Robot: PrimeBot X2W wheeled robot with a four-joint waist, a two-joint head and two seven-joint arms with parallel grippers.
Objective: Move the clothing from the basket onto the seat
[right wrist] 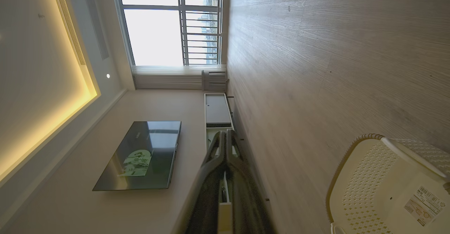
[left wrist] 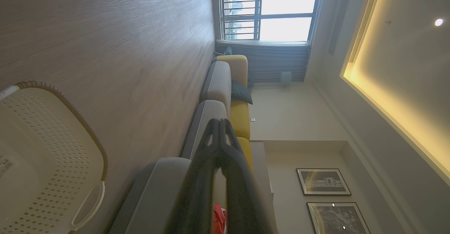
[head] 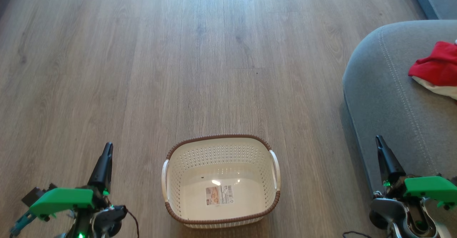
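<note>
The cream perforated basket with its brown rim stands on the floor at the bottom centre, holding nothing but a paper label on its floor. Its wall appears as well in the left wrist view and the right wrist view. The red and white clothing lies on the grey seat at the right edge; a sliver of it peeks past my left fingers. My left gripper is shut and empty, left of the basket. My right gripper is shut and empty, beside the seat's front edge.
Wood-look floor stretches ahead and to the left. A sofa with yellow cushions runs toward a barred window. A wall television and a low cabinet are on the opposite side.
</note>
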